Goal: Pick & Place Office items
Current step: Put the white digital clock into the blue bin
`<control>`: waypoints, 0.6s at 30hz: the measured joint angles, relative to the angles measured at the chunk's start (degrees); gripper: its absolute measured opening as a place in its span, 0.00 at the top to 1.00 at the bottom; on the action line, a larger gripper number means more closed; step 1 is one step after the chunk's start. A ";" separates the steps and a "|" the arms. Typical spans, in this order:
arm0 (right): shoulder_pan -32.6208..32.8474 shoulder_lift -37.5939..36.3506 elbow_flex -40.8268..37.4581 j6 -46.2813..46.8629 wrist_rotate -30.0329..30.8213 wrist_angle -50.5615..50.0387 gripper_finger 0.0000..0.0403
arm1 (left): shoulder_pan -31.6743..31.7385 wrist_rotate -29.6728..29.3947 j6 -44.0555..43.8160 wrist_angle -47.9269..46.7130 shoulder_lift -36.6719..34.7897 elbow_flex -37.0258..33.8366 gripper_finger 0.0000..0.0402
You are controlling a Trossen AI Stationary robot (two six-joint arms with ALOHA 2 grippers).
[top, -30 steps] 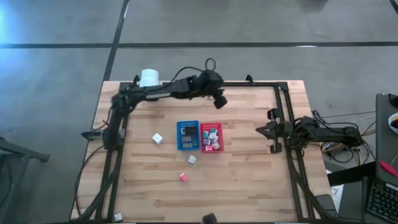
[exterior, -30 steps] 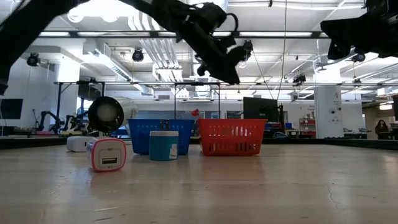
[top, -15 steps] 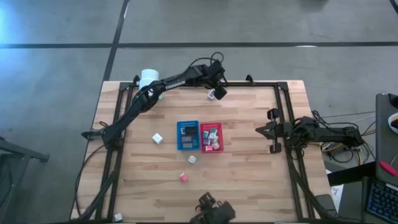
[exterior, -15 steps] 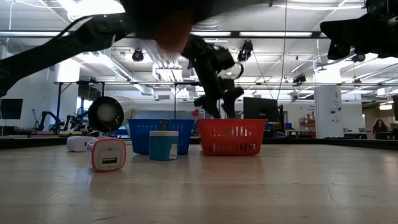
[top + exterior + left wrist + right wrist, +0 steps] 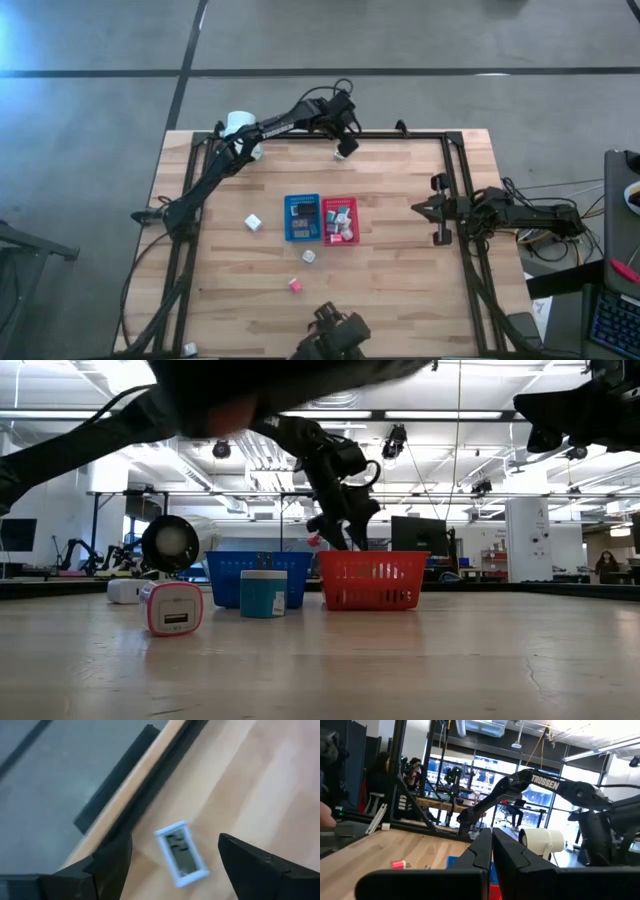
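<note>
A small flat white-framed item (image 5: pixel 181 854) with a grey face lies on the wood near the table's far edge (image 5: pixel 339 154). My left gripper (image 5: pixel 174 840) hangs open above it, slanting down, one finger on either side and touching nothing; it also shows in the high view (image 5: pixel 344 146) and the low view (image 5: pixel 336 532). Other office items lie loose: a white cube (image 5: pixel 254 222), a grey-white cube (image 5: pixel 309 256) and a pink one (image 5: pixel 295 285). My right gripper (image 5: pixel 491 851) is shut and parked at the right edge (image 5: pixel 438 210).
A blue tray (image 5: pixel 291 232) and a red tray (image 5: pixel 351 206), each with small items in it, stand side by side mid-table. A big white cylinder (image 5: pixel 238 124) lies at the far left. A black frame rail (image 5: pixel 125 780) runs along the far edge. People show in the room beyond.
My left gripper has come down toward the table near the far edge and has tipped to point more steeply downward, the arm stretching out behind it. Its fingers have parted. The trays and loose items have stayed where they were.
</note>
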 joint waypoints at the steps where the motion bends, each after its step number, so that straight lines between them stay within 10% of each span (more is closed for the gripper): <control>1: 0.00 0.00 0.00 0.18 0.00 0.00 0.98 | 0.04 0.08 1.67 -0.41 -0.01 0.30 0.26; 11: 0.02 0.12 0.00 1.74 -0.17 -0.15 0.98 | -3.74 0.63 9.14 0.14 -13.63 -3.09 0.50; 18: 0.02 0.19 0.00 2.52 -0.15 -0.19 0.98 | -8.58 1.12 14.95 14.11 -35.57 -23.42 0.85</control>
